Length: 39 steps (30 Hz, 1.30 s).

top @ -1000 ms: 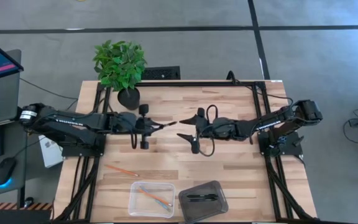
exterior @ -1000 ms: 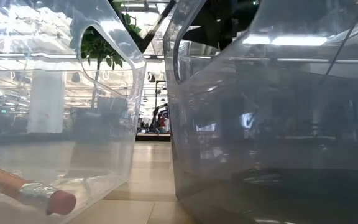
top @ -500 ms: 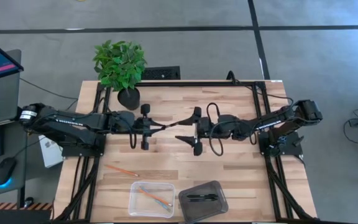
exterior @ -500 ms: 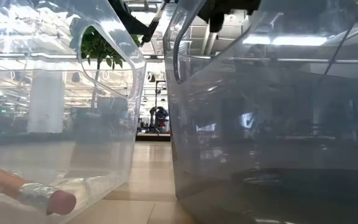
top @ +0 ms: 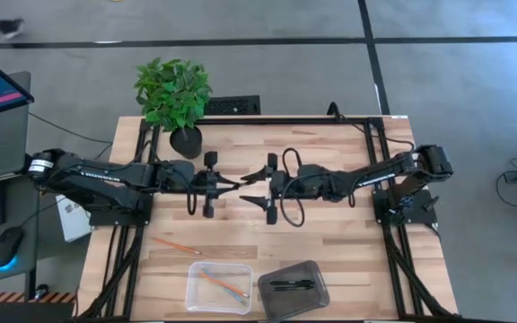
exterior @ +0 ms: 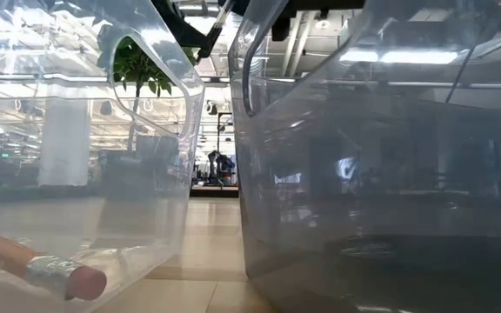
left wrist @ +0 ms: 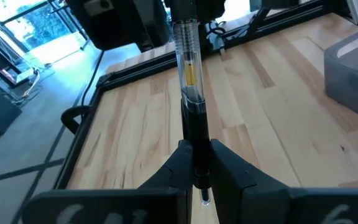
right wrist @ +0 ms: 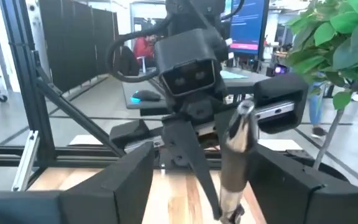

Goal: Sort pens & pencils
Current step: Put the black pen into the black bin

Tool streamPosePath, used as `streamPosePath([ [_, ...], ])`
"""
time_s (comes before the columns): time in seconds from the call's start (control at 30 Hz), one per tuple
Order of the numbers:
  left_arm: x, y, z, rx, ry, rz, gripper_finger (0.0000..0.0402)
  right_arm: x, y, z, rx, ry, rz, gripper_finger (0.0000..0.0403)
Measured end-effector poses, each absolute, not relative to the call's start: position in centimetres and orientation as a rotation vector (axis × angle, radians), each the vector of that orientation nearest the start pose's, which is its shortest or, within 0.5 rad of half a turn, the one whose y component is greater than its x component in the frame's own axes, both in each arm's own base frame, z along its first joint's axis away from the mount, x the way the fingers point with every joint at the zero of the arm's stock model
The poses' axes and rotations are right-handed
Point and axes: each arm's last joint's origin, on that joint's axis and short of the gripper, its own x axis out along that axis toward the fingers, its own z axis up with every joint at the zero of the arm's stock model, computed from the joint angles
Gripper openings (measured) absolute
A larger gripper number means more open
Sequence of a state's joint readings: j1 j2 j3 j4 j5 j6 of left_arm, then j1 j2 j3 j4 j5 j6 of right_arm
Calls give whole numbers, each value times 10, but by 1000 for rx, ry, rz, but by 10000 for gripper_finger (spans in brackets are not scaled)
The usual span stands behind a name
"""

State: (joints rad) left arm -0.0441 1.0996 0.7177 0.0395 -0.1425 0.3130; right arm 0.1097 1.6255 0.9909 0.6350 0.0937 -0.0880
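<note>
My left gripper (top: 229,182) (left wrist: 194,152) hovers over the middle of the table, shut on a pen (left wrist: 188,81) with a black lower part and a clear barrel. My right gripper (top: 251,187) (right wrist: 204,160) faces it, open. Its fingers stand on either side of the pen's free end (right wrist: 236,149) without touching it. One orange pencil (top: 176,244) lies flat on the table near the left front. The clear bin (top: 196,292) holds an orange and a blue-grey pencil (top: 223,284). Two black pens (top: 287,285) lie in the grey bin (top: 317,285). My left gripper pinches the pen's black end (left wrist: 196,134) between its two fingers. The pen slants up from the fingers and sticks out past their tips toward the table's right. It is held tilted, its free end higher than the gripped end, and lifted clear of the table.
A potted plant (top: 174,94) stands at the far left corner. Both bins sit at the near edge and fill the low view, where a pencil's eraser end (exterior: 68,280) shows in the clear bin. Black frame rails (top: 133,260) run along the table's sides.
My right gripper has moved toward the table's left, toward the left gripper, until its open fingers stand around the free end of the held pen. The left gripper and the pen have kept still.
</note>
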Motion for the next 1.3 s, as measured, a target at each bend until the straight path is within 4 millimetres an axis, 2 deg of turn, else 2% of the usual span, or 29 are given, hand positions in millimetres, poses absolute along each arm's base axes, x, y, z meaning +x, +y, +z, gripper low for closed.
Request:
streamPosePath([
  [0.17, 241, -6, 270, 350, 358, 42, 21, 363, 37, 271, -89, 4, 4, 211],
  [0.53, 240, -7, 270, 358, 361, 39, 21, 363, 29, 271, -107, 7, -20, 60],
  [1.13, 239, -6, 267, 407, 399, 24, 70, 362, 30, 264, -110, 79, -6, 59],
  [1.3, 239, -6, 267, 394, 395, 27, 116, 362, 29, 262, -114, 107, -32, 59],
])
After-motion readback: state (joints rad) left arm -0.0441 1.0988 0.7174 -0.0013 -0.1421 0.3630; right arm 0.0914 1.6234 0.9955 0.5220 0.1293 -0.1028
